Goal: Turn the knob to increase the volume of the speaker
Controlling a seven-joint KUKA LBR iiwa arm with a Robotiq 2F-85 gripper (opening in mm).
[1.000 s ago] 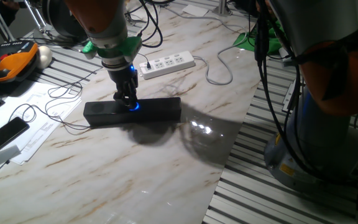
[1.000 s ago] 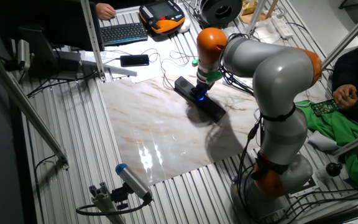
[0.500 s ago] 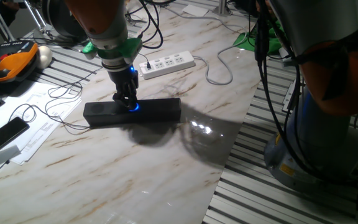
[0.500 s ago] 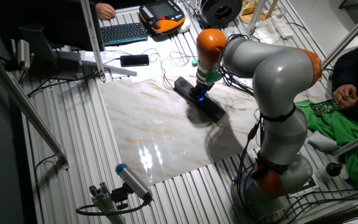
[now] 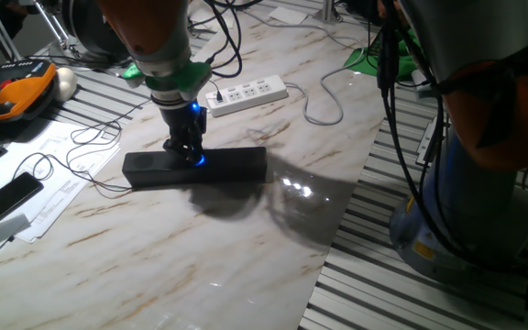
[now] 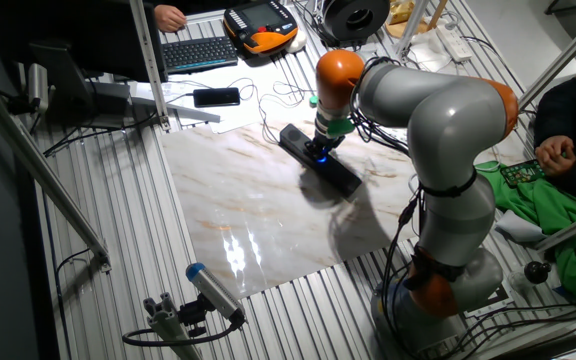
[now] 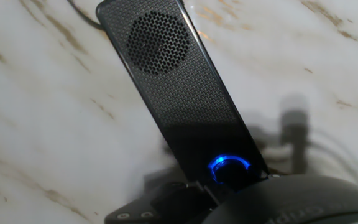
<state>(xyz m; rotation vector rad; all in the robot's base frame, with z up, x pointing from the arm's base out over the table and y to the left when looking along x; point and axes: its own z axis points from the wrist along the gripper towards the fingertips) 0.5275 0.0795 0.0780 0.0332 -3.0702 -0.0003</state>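
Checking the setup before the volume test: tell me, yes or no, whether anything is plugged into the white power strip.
Yes. In one fixed view a black plug sits in the left end of the white power strip, beyond the speaker.

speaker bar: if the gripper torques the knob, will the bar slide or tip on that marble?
The speaker lies long and low, flat on the marble table, so tipping seems unlikely. The glossy tabletop and nothing bracing the bar suggest it could pivot or slide under twist. The gripper sits at the knob mid-bar, so downward pressure may pin it.
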